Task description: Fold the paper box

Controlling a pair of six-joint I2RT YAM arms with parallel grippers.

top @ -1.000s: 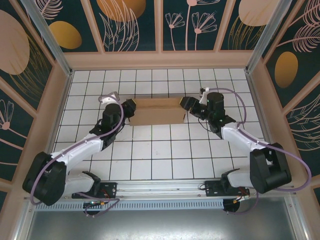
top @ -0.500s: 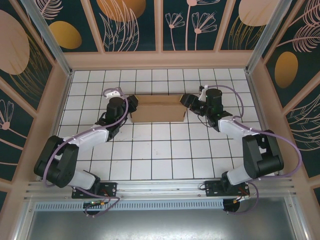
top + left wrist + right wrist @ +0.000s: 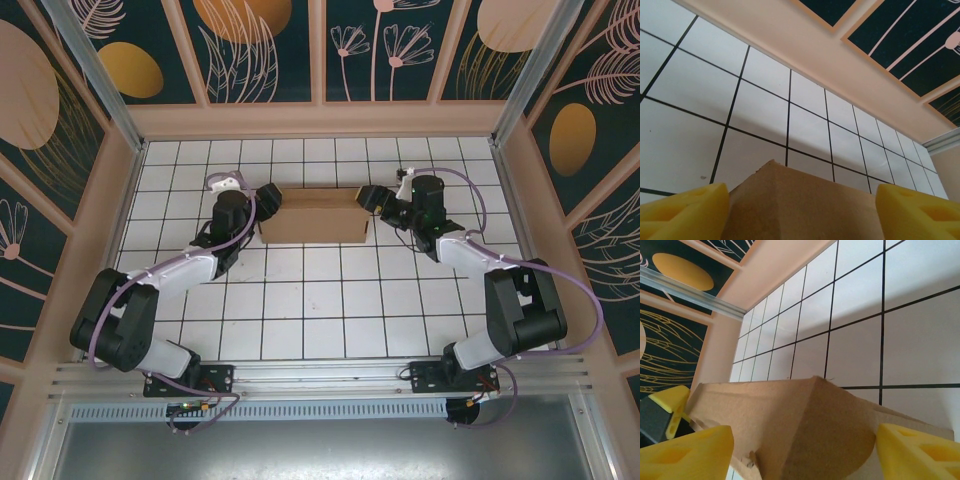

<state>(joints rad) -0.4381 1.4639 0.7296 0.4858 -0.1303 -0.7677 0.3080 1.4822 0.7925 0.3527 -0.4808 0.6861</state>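
Observation:
The paper box [image 3: 312,217] is a shallow brown cardboard box lying at the back middle of the tiled table. My left gripper [image 3: 266,198] stands at its left end and my right gripper [image 3: 370,199] at its right end. In the left wrist view the box's end [image 3: 800,205] rises between the yellow fingertips [image 3: 685,212] of my left gripper [image 3: 802,212], which are spread wide apart. Seen from the right wrist, a folded corner of the box [image 3: 835,440] sits between the widely spread fingers [image 3: 917,452] of my right gripper [image 3: 802,452]. Both grippers are open.
The white tiled table [image 3: 320,310] is walled by pink panels; the back wall [image 3: 320,120] lies a couple of tiles behind the box. Both arm bases [image 3: 190,378] sit at the near edge. The left gripper's finger [image 3: 667,402] shows past the box's far end.
Both grippers have opened wider at the box's ends. The arms have reached a little farther back, and the box has shifted slightly toward the back wall.

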